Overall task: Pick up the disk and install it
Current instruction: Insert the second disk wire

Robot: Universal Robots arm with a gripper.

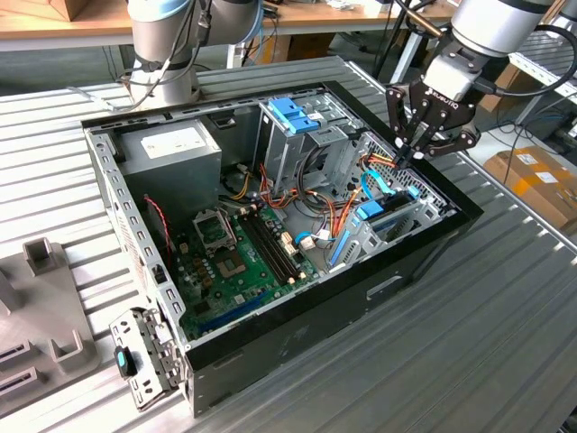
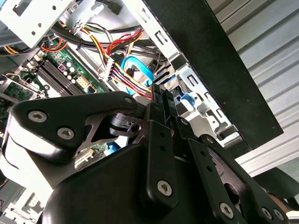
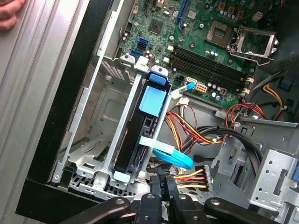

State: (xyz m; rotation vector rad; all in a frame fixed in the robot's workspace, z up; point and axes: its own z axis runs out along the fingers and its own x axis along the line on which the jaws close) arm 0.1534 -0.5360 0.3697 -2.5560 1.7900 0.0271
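Note:
The disk stands on edge in the drive bay at the end of the open computer case, framed by its light-blue carrier with a blue end tab. In the exterior view the disk sits low in the case's right end. My gripper hangs just above that bay, its black fingers nearly shut, pinching a cable. In the second wrist view the gripper points down toward the bay and a blue flat cable.
A tall metal cage with a blue top stands mid-case, beside bundles of coloured wires. The motherboard and power supply fill the left. A second arm's base is behind. A hand rests outside the case.

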